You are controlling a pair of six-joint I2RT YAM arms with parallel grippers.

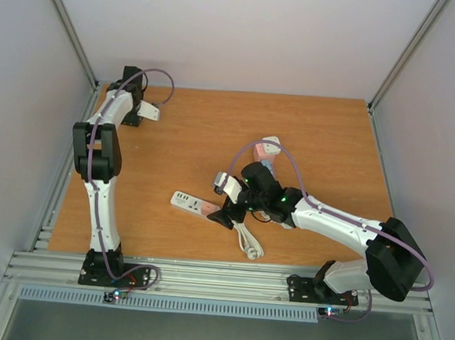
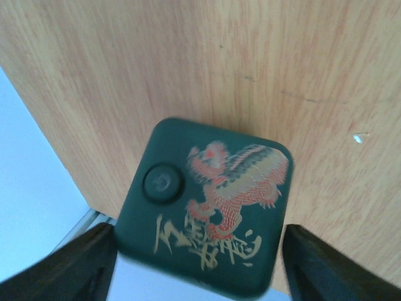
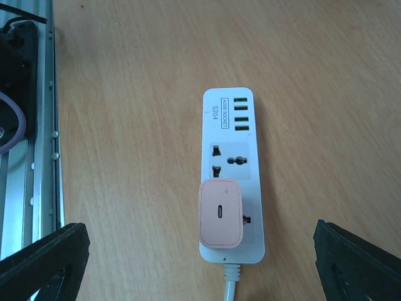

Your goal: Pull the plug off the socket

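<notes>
Wood-grain table looks matt; socket and plug smooth plastic.

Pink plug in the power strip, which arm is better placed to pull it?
Right: the right gripper hangs open over the pink plug in the power strip; the left gripper straddles a green box far away.

White power strip lying flat on the wooden counter, four green USB ports at one end, universal outlets along its face. Pale pink square plug, fully seated in the outlet nearest the white cord.
</notes>
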